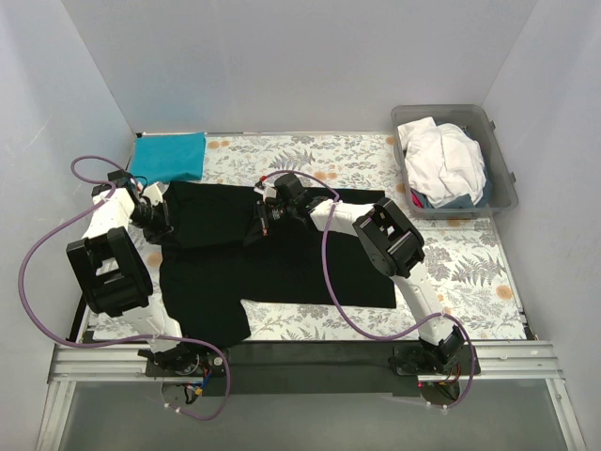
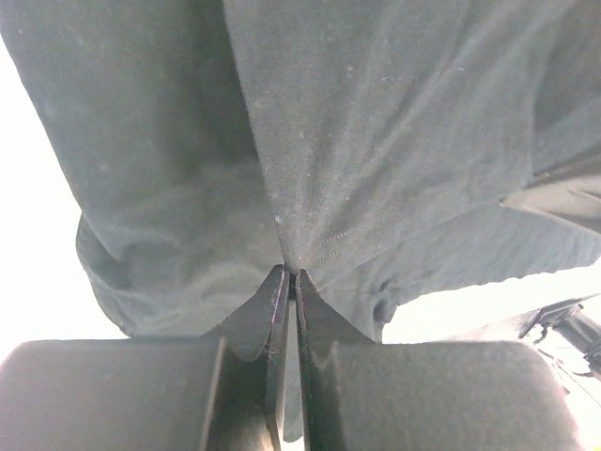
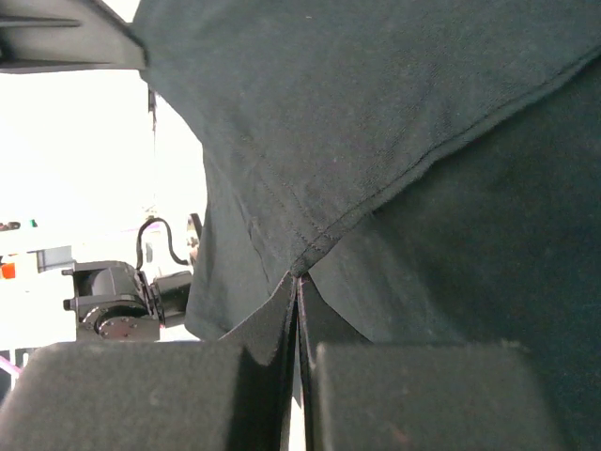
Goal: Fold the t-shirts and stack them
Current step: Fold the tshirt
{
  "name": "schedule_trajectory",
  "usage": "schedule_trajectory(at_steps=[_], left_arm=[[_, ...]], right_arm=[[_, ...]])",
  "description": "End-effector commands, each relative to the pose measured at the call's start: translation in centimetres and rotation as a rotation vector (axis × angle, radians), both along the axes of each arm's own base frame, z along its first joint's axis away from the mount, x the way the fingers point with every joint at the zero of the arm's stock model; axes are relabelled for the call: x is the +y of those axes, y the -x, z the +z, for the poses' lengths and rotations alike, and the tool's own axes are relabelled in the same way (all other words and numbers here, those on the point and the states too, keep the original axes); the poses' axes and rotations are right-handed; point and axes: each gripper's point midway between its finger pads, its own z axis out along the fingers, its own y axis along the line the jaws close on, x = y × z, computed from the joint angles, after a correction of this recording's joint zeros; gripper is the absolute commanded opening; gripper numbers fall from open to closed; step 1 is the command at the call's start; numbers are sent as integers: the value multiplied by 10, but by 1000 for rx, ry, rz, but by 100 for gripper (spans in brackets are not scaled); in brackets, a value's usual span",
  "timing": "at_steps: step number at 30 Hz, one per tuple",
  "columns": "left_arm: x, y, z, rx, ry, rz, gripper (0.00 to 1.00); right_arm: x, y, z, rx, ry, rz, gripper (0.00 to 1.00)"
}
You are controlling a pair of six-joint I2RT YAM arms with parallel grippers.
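So, top view first: the black t-shirt (image 1: 282,272) lies across the middle of the frame on the floral table cloth (image 1: 470,263), one sleeve poking down toward the lower left. Its upper left part looks lifted or doubled over, and that's where both arms are.

The left gripper (image 1: 156,219) is at the left edge of that raised part. In the left wrist view its jaws are pressed together on black fabric, right at a stitched hem line (image 2: 289,280). The right gripper (image 1: 260,225) is near centre frame at the right end of the same flap. Same deal in its wrist view: jaws clamped on a hemmed corner of the black cloth (image 3: 299,280), with fabric filling most of the shot.

The teal t-shirt (image 1: 169,155) sits folded flat in the upper left, just above the black one. The white t-shirt (image 1: 441,160) is bunched up in the grey plastic tub (image 1: 505,183) at upper right, with a bit of pink and dark cloth under it.

Any tags or print are too small for me to read.
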Motion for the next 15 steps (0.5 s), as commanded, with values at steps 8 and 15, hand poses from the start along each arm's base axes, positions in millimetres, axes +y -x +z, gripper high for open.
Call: schedule_trajectory(at_steps=[8, 15], left_arm=[[-2, 30, 22, -8, -36, -38, 0], [-5, 43, 29, 11, -37, -73, 0]], right_arm=[[1, 13, 50, -42, -93, 38, 1], [-2, 22, 48, -26, -87, 51, 1]])
